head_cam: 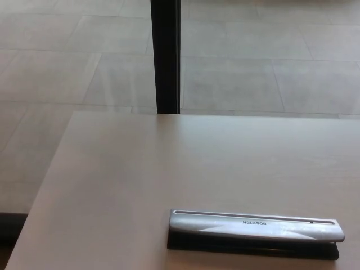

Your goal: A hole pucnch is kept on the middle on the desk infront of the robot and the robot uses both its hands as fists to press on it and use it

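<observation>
The hole punch (256, 233) lies flat on the pale desk (140, 180), close to the near edge and somewhat to the robot's right side. It has a long silver lever on a black base, and the word BOSTITCH on it reads upside down from the head view. Neither hand of the robot shows, so nothing can be said of their fingers or of where the punch lies from them. Behind the desk a dark post (166, 56) stands on the tiled floor (270, 67).
</observation>
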Robot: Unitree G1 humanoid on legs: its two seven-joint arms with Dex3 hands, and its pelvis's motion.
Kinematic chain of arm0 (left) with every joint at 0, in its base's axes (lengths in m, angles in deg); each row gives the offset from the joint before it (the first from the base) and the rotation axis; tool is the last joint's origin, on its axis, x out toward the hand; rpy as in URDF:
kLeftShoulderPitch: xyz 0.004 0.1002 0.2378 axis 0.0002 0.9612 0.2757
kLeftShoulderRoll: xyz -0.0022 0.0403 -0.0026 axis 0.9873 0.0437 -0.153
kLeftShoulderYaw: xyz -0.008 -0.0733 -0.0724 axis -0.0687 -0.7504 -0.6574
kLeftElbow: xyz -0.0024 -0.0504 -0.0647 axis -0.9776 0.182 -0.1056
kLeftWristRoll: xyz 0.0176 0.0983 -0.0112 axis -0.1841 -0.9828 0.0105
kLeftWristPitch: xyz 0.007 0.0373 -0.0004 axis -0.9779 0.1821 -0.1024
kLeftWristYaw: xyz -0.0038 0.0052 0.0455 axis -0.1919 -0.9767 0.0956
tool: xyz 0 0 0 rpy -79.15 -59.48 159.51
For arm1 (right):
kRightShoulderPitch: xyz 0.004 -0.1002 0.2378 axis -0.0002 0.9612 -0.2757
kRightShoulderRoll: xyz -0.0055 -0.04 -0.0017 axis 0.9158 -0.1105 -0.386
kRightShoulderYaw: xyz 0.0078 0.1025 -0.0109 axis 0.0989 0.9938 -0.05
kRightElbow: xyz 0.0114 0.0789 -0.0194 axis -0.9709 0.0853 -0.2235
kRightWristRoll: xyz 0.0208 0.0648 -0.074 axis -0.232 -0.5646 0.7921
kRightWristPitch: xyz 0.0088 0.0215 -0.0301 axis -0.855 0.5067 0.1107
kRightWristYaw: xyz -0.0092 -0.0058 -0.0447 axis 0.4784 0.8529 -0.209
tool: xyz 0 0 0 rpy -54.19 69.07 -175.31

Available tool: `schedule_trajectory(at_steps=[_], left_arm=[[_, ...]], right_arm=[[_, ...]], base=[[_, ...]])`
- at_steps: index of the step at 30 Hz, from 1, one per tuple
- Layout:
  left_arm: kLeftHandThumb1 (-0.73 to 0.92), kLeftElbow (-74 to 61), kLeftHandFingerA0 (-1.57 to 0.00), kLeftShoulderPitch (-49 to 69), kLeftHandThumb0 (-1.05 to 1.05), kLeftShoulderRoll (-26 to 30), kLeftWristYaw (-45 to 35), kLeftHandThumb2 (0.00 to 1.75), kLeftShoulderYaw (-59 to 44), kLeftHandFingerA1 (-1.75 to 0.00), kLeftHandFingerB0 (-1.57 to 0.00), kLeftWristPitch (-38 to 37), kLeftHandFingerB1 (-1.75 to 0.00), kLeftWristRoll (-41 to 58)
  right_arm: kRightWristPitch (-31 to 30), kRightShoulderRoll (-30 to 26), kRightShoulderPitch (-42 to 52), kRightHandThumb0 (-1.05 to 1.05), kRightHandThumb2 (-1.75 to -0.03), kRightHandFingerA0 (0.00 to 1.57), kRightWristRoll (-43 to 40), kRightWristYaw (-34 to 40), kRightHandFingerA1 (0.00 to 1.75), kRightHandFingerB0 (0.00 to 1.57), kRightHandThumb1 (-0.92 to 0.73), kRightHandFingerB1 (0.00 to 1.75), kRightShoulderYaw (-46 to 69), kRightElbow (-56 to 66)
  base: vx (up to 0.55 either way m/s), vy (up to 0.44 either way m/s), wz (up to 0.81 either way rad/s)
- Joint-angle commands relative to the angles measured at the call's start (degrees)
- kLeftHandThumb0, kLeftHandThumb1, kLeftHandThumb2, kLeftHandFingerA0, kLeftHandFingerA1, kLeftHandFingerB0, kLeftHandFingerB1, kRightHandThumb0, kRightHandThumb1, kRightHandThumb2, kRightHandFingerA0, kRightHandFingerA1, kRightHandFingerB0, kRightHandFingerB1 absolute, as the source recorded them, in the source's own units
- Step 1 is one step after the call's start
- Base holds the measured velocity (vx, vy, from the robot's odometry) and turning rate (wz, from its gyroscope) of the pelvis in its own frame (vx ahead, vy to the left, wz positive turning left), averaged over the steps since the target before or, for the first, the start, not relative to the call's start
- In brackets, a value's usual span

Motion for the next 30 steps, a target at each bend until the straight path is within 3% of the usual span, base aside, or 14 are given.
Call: schedule_trajectory(at_steps=[1,4,5,6,9,11,12,14,15,16,24,25,27,30], left_arm=[[0.66,-7.7,-1.02,-2.3,-0.25,-1.0,11.0,0.6,-14.5,-0.66,-0.68,8.7,-0.51,12.3],[0.76,-9.5,-0.98,-6.0,-0.12,-0.8,12.4,0.63,-19.4,-0.69,-0.72,5.0,-0.52,15.5],[0.76,-12.8,-0.91,-9.1,-0.26,0.4,13.8,0.62,-21.2,-1.15,-0.77,2.2,-0.54,16.0],[0.6,-13.9,-0.92,-13.3,-0.45,2.1,15.6,0.77,-23.4,-1.45,-0.74,2.9,-0.65,17.2],[0.75,-14.9,-0.75,-18.7,-0.26,5.3,16.7,0.66,-25.3,-1.49,-0.79,2.8,-0.58,16.1],[0.74,-13.8,-0.84,-26.2,-0.33,8.9,16.8,0.65,-27.1,-1.42,-0.85,0.7,-0.67,16.8],[0.78,-25.1,-0.81,-30.8,-0.31,8.9,18.1,0.65,-26.8,-1.67,-0.6,4.6,-0.61,19.3],[0.78,-26.7,-0.81,-31.7,-0.31,8.5,18.0,0.65,-27.4,-1.67,-0.6,5.6,-0.61,19.0],[0.71,-28.7,-0.85,-36.1,-0.37,10.4,18.6,0.71,-26.5,-1.61,-0.78,8.3,-1.07,19.0],[0.53,-31.2,-1.07,-40.3,-0.5,11.7,19.6,0.8,-25.1,-1.55,-1.03,11.3,-1.09,18.6],[0.63,-49.4,-0.85,-52.2,-0.21,9.0,19.6,0.9,-15.2,-1.75,-0.7,22.0,-1.33,20.3],[0.59,-54.8,-0.92,-50.5,-0.19,7.1,13.7,1.16,-9.3,-1.75,-0.71,19.2,-1.49,21.2],[0.53,-60.5,-1.01,-48.4,-0.22,4.5,8.4,1.25,-3.1,-1.75,-0.71,18.5,-1.71,24.0],[0.51,-63.4,-1.01,-45.1,-0.16,1.7,3.7,1.32,2.2,-1.75,-0.75,16.5,-1.7,24.8]], right_arm=[[-1.2,-6.0,-5.3,-0.57,-0.61,0.77,-20.3,5.8,0.9,0.07,-0.72,0.46,19.7,1.0],[0.8,-6.4,-7.7,-0.54,-0.62,0.6,-21.7,7.6,1.23,0.14,-0.76,0.53,23.7,4.3],[3.8,-10.4,-11.8,-0.53,-1.04,0.72,-19.9,12.6,1.06,0.28,-0.6,0.63,24.7,2.8],[2.4,-11.9,-13.7,-0.48,-0.73,0.88,-19.6,13.2,1.37,0.47,-0.78,0.64,25.4,6.0],[1.2,-13.9,-17.7,-0.48,-0.74,0.97,-19.9,12.7,1.35,0.59,-0.81,0.63,26.8,10.3],[-1.2,-15.4,-21.9,-0.36,-0.97,1.1,-21.3,12.7,1.37,0.78,-0.6,0.72,28.0,17.4],[-2.0,-16.1,-24.4,-0.34,-1.12,1.15,-22.9,9.4,1.52,0.94,-0.47,0.85,27.3,23.1],[-2.7,-15.8,-24.8,-0.34,-1.12,1.15,-22.6,9.0,1.52,0.94,-0.47,0.85,27.7,24.3],[-3.7,-15.3,-25.7,-0.34,-1.19,1.1,-22.8,7.2,1.61,0.95,-0.38,0.98,26.0,29.4],[-5.8,-14.3,-26.7,-0.3,-1.22,1.07,-23.6,7.1,1.71,0.96,-0.34,1.12,24.3,35.3],[-16.0,-9.2,-26.5,-0.38,-1.09,1.09,-30.6,6.4,1.75,1.02,-0.35,1.12,16.3,60.8],[-16.4,-6.2,-24.8,-0.47,-0.85,1.14,-33.7,3.8,1.7,1.06,-0.4,0.91,11.9,66.6],[-16.7,-2.2,-22.7,-0.54,-0.99,1.13,-33.3,3.4,1.65,1.07,-0.27,1.02,6.3,72.1],[-19.6,1.6,-21.4,-0.43,-1.18,1.16,-32.6,7.4,1.62,1.04,-0.24,1.14,1.8,77.2]], base=[[0.0,0.0,0.0],[0.0,0.0,0.0],[0.0,0.0,0.0],[0.0,0.0,0.0],[0.0,0.0,0.0],[0.0,0.0,0.0],[0.0,0.0,0.0],[0.0,0.0,0.0],[0.0,0.0,0.0],[0.0,0.0,0.0],[0.0,0.0,0.0],[0.0,0.0,0.0],[0.0,0.0,0.0],[0.0,0.0,0.0]])
